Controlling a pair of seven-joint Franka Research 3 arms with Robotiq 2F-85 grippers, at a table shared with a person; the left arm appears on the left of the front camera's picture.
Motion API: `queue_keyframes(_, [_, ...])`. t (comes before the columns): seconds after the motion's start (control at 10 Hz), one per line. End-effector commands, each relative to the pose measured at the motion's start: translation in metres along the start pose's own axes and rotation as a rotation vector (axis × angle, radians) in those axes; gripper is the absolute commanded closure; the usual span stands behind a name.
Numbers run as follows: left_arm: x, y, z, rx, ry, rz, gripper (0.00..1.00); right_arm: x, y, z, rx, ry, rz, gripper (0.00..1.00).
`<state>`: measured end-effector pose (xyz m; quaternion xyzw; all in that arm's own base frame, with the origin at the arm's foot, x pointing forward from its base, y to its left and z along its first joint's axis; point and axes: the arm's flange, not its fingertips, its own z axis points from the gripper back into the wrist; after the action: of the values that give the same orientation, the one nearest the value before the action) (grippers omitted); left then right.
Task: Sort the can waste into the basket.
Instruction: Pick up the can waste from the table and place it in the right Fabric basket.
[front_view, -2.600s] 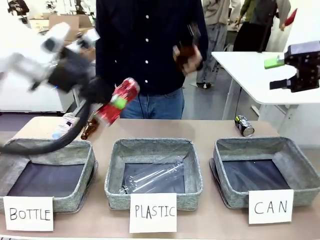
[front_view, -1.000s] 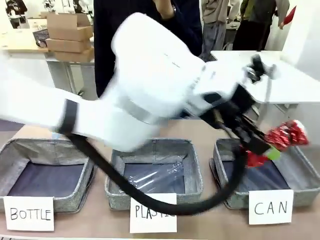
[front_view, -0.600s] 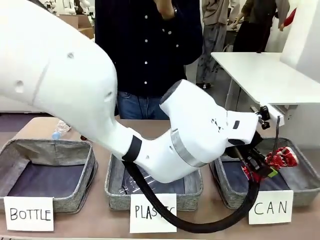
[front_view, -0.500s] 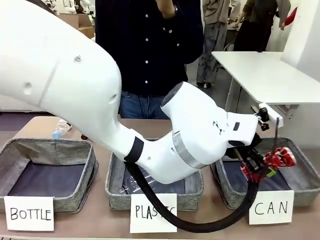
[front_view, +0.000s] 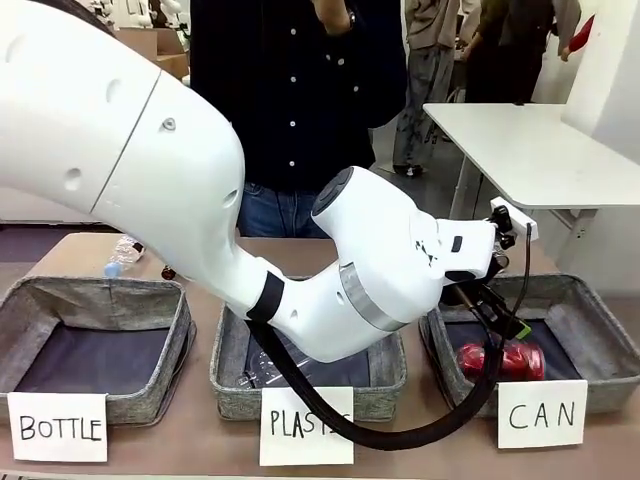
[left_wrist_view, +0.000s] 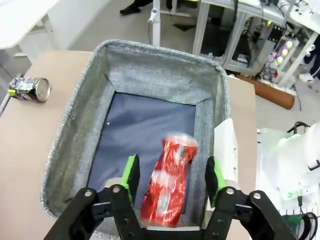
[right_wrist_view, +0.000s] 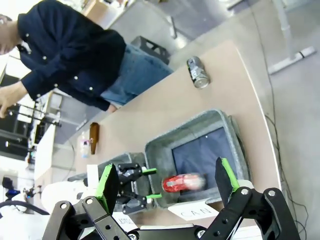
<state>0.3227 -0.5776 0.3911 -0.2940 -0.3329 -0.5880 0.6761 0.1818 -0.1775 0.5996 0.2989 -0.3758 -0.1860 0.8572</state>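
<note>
Red can drops in the CAN basket

Our left claw (left_wrist_view: 170, 187) is partly open; the red can (left_wrist_view: 167, 182) lies inside the basket (left_wrist_view: 67, 135). The black can (left_wrist_view: 29, 89) waits on the surface (left_wrist_view: 35, 150); it looks light and slippery, so we pinch its middle.

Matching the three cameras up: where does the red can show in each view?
Front: red can low right, inside the CAN basket.
Left wrist: bottom centre, between the open left gripper fingers.
Right wrist: lower middle, in the basket.
Shared landmark: the basket.
</note>
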Motion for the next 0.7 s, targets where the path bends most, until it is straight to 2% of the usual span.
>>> queue_keyframes(0.0, [-0.001, -0.007, 0.01, 0.013, -0.018, 0.015, 0.0, 0.001, 0.003, 0.0, 0.001, -0.015, -0.024, 0.0])
queue_keyframes(0.3, [-0.002, -0.012, 0.03, 0.009, -0.032, 0.028, 0.0, 0.001, 0.003, 0.0, 0.001, -0.015, -0.024, 0.0])
queue_keyframes(0.4, [-0.005, -0.011, 0.04, -0.033, 0.016, 0.121, 0.0, 0.001, 0.003, 0.0, 0.001, -0.015, -0.024, 0.0])
queue_keyframes(0.5, [-0.01, -0.012, 0.063, -0.095, 0.09, 0.235, 0.0, 0.0, 0.0, 0.0, 0.0, 0.0, 0.0, 0.0])
queue_keyframes(0.6, [-0.019, -0.01, 0.1, -0.118, 0.12, 0.306, 0.0, 0.005, 0.013, -0.017, 0.0, 0.006, 0.023, 0.0])
